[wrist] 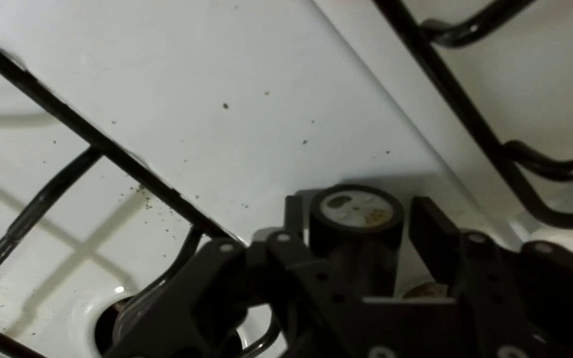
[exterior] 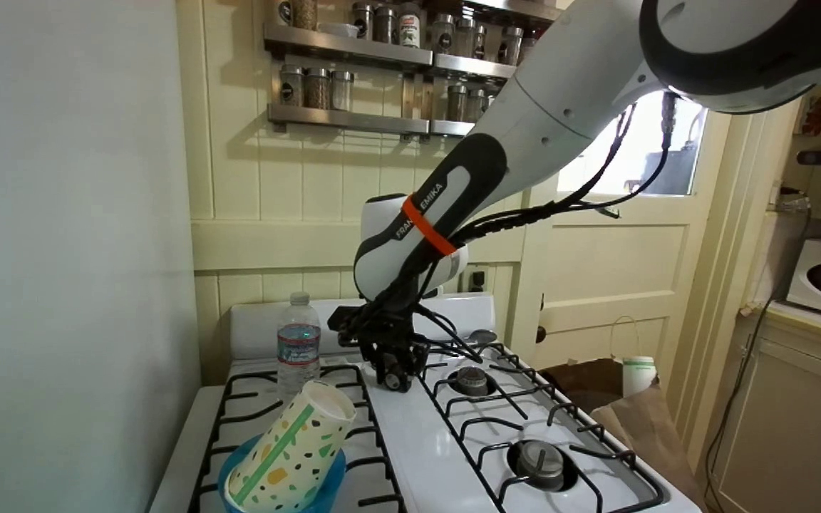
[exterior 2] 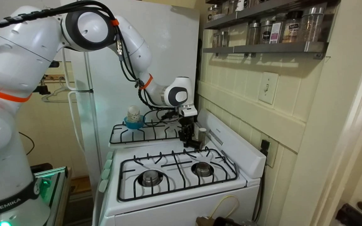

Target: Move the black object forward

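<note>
- only the lining-up looks done tbh; squeeze and forward move seem to be left
- pincer [wrist: 356, 219] is spread apart, nothing's gripped yet
- black object [wrist: 357, 243] is framed between the fingers [wrist: 431, 241], slim gaps showing either side
- it's placed at the white strip [wrist: 246, 124] between the grates [wrist: 463, 99], with the back panel [exterior 2: 232, 142] farther off

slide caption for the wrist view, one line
Wrist view: the open gripper straddles the black object, pale round end showing, over the white stovetop between burner grates.
</note>
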